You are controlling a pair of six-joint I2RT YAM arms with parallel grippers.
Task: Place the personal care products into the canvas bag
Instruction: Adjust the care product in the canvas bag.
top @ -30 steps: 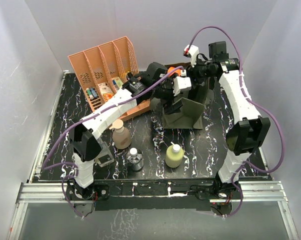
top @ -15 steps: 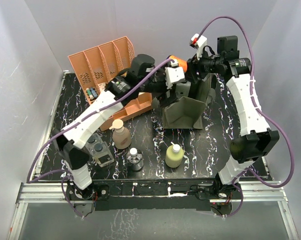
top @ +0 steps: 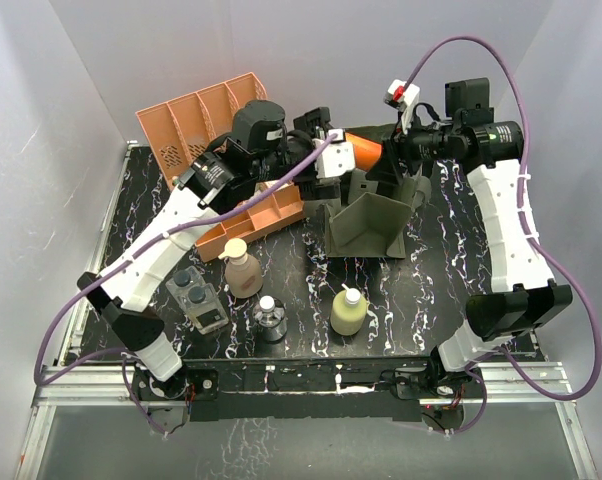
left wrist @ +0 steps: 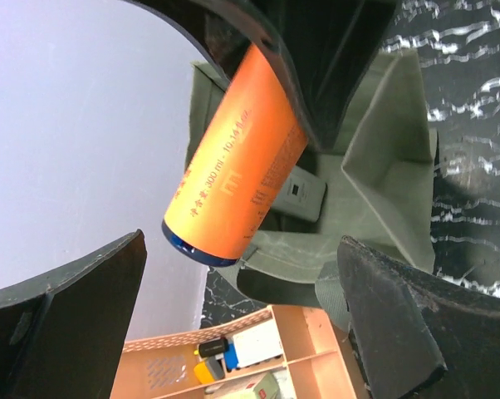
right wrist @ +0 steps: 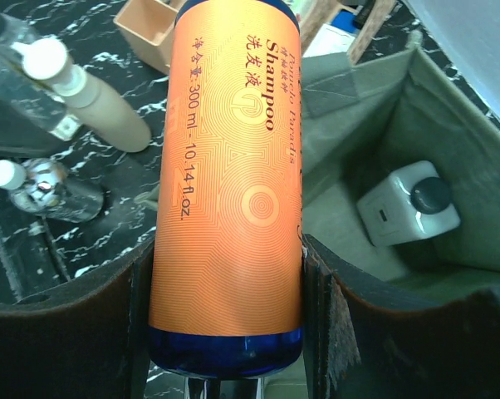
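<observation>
Orange bottle (right wrist: pixel 225 166): in the air, tilted, blue base towards the rack (top: pixel 196 125), over the far rim of the bag (top: pixel 366 225). Not yet inside.

Right gripper (right wrist: pixel 225 291): jaws half closed, clamped on the bottle's sides near the cap end. Sole grip.

Left gripper (left wrist: pixel 242 274): jaws at their widest, holding nothing. The bottle is just beyond its fingers, with no contact.

Change over the last second: both arms have lifted and spread. The left arm reaches out towards the bag much as before, its gripper still beside the bottle. The bottle shows more of its orange body than it did.

Reading: the way down looks open, and lowering and release remain.

Bag contents: white bottle (right wrist: pixel 408 204) at the bottom.

On the table: tan pump (top: pixel 243 270), round bottle (top: pixel 270 318), yellow bottle (top: pixel 348 310), twin pack (top: pixel 196 297).
</observation>
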